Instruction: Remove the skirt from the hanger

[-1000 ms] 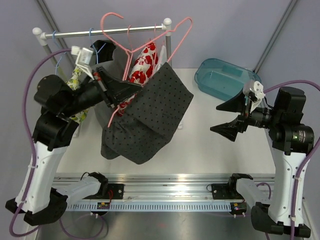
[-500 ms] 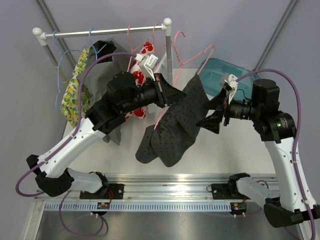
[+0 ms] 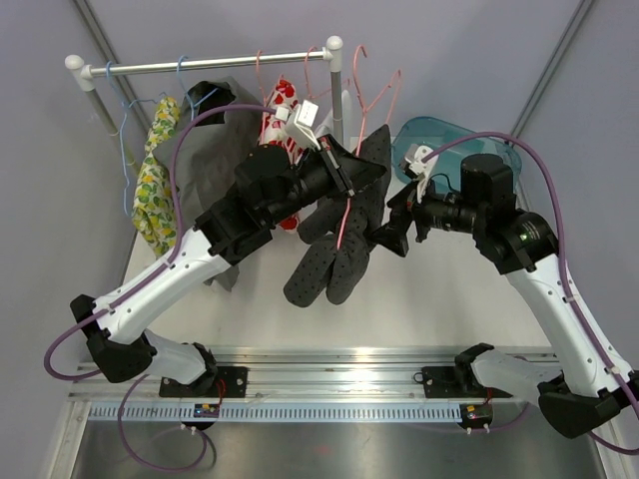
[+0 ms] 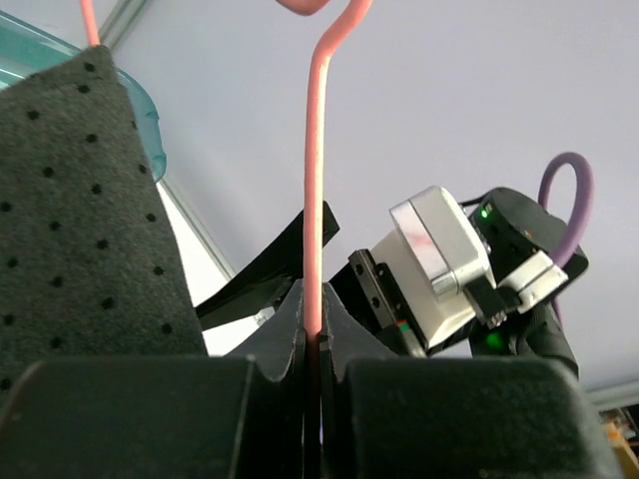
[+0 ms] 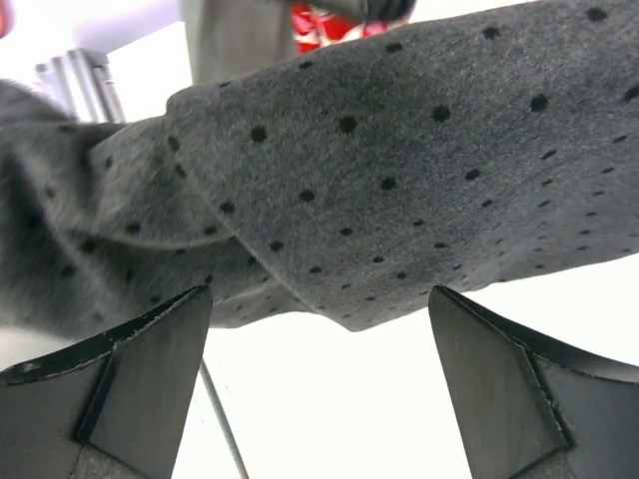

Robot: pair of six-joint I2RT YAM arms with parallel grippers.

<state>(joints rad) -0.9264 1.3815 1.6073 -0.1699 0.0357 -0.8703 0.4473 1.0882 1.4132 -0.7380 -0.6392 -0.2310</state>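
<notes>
Both arms have swung inward since a second ago, carrying the grey black-dotted fabric skirt (image 3: 332, 254) away from the rail to hang over the white surface (image 3: 439, 309). Clamped tight on the thin pink wire hanger (image 4: 315, 200), the left tool (image 3: 367, 176) holds it up with the skirt draped below. Just beside the skirt's right edge, the right tool (image 3: 391, 230) gapes wide, with the cloth just beyond its spread fingers (image 5: 130, 379).

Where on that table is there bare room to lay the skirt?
Bare tabletop lies between the dotted skirt, the right arm and the front rail. The back left under the rack is crowded with hanging clothes.
</notes>
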